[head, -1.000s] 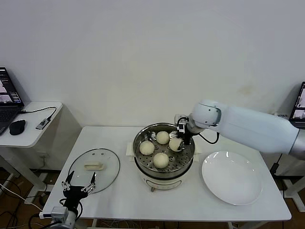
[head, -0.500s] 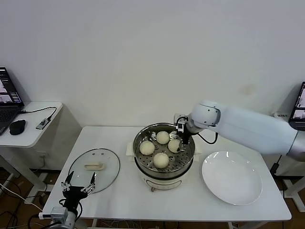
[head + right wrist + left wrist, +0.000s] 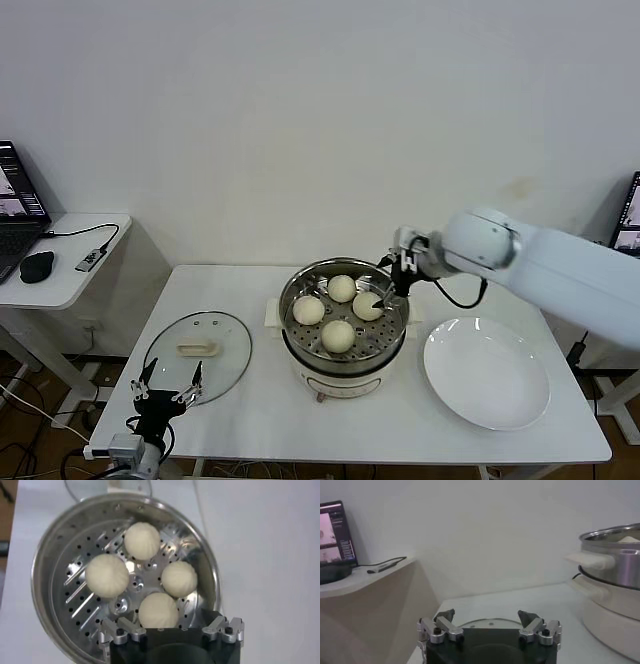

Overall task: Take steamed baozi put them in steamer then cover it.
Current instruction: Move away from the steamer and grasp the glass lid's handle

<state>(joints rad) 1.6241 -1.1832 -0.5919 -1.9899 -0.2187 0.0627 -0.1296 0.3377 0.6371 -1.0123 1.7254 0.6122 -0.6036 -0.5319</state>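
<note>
Several cream-white baozi (image 3: 338, 336) lie on the perforated tray of the steel steamer (image 3: 292, 292); the right wrist view shows them (image 3: 142, 540) ringed by the pot's rim (image 3: 45, 560). My right gripper (image 3: 388, 285) hangs open just above the steamer's right rim, holding nothing; its fingertips (image 3: 120, 627) stand wide apart over the nearest bun (image 3: 158, 611). The glass cover (image 3: 225, 345) with its cream handle lies flat on the table, left of the steamer. My left gripper (image 3: 165, 385) waits open at the front left table edge, with the cover's rim (image 3: 485, 621) just beyond it.
A flat white plate (image 3: 487, 372) with nothing on it lies right of the steamer. A side desk (image 3: 70, 270) with a laptop and mouse stands off to the left. The steamer's cream base (image 3: 615, 615) rises to the side of the left gripper.
The right gripper opened and let go of the bun at the tray's right side, then drew back up and right to the rim. The left arm stayed still.
</note>
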